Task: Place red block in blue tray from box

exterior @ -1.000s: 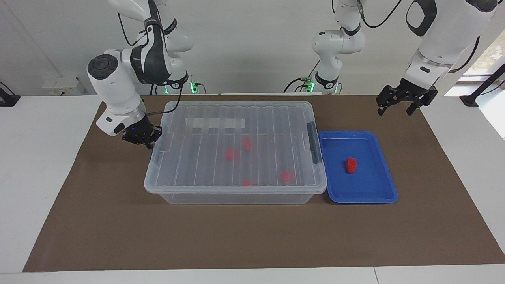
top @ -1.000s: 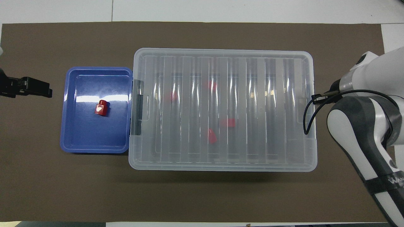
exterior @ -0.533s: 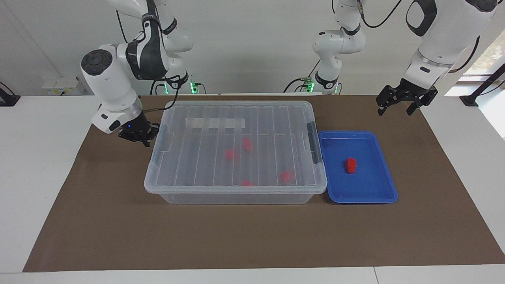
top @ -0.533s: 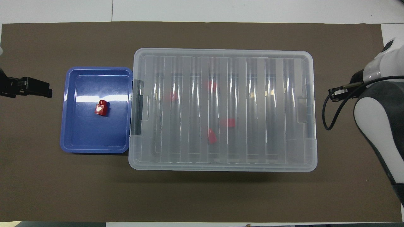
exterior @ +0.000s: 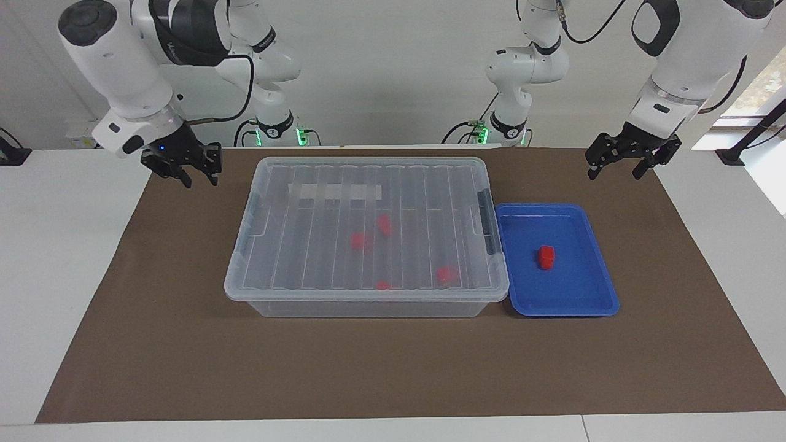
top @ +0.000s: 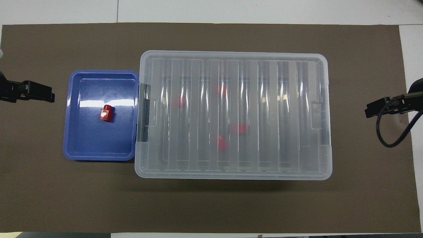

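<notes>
R gripper (exterior: pixel 198 174) is up and away now, clear of the box (exterior: pixel 367 236). A sec ago it sat low and pinched together right at the latch on the R arm's end of the box; half a sec ago it was easing off; now it hangs over bare mat near that end, fingers spread, holding nothing. Lid's on, lying flat. Looks to me like that was the closing-up move, latch pressed, arm pulling back to rest.

L gripper (exterior: pixel 621 166) hasn't budged, waits over the mat past the blue tray (exterior: pixel 586 304), fingers apart, empty.

Red block (exterior: pixel 546 256) lies in the tray, about mid-floor, touching no rim. Same spot as a sec ago. Tray sits right against the box at the L arm's end of the table.

So task-wise: block's in, box shut, prob. done bar the arms parking.

Count:
- boxes: 1, lidded
- blue trays: 1
- red blocks in tray: 1
- red pieces still in the box (exterior: pixel 357 240): 4 seen thru the lid, blurry, shapes hard to call
- grippers: 2, both empty
</notes>
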